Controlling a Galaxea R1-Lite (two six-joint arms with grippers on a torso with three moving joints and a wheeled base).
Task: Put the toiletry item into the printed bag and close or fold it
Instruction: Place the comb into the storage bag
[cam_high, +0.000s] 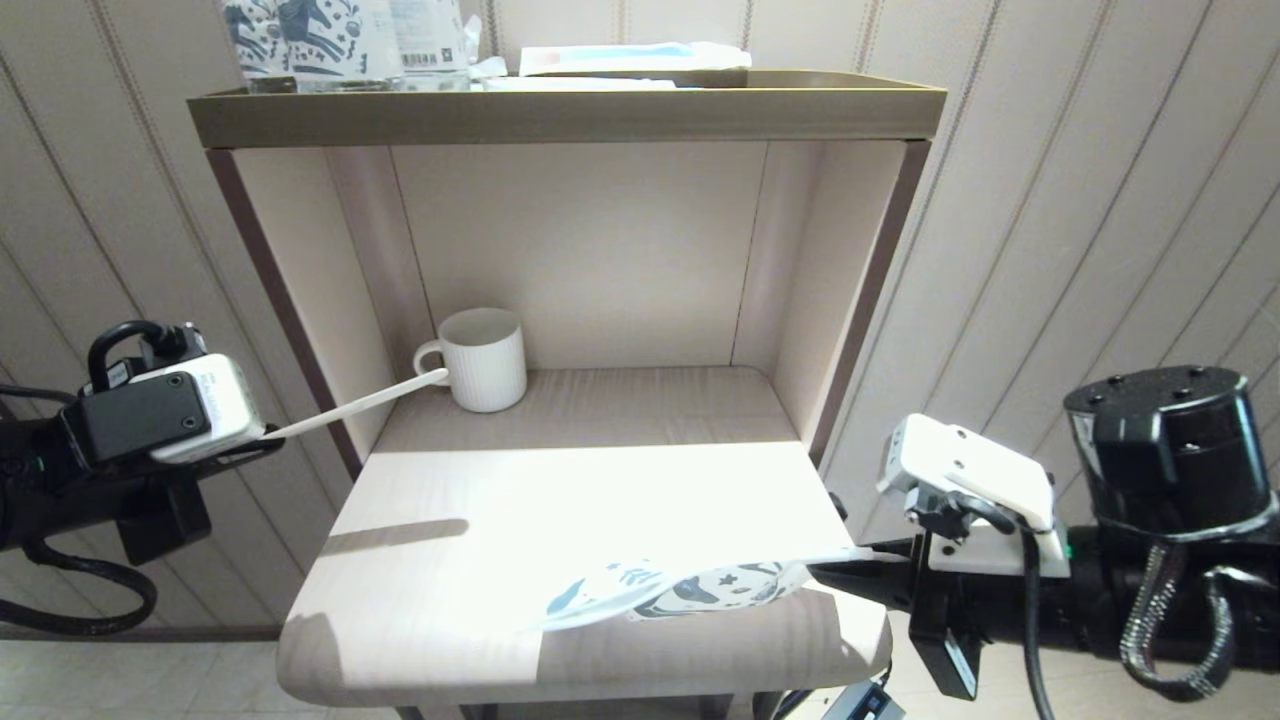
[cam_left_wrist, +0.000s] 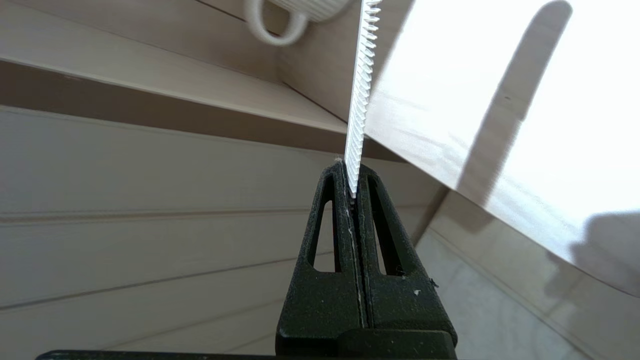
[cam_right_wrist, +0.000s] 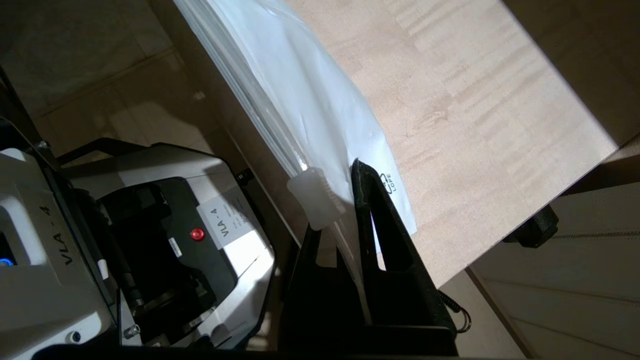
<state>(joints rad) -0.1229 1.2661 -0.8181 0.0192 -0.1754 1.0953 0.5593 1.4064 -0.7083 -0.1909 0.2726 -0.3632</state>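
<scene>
Panelled wall, open shelf unit. Left gripper (cam_left_wrist: 353, 192), off the shelf's left edge, pinches the comb (cam_high: 355, 403); right gripper (cam_right_wrist: 350, 200) clamps the bag (cam_high: 680, 588) at the front-right corner. Align the comb tip with the bag's mouth first.

The robot's base (cam_right_wrist: 150, 235) carries two readable labels in the right wrist view: "VLA - 4" on a white sticker beside a red button (cam_right_wrist: 197, 233), and "VLA - 4" again on the white casing nearer the camera. The corner of the printed bag (cam_right_wrist: 320, 120), next to the right gripper (cam_right_wrist: 345, 200), bears a small recycling mark with the letters "LDPE". No other writing can be read.
</scene>
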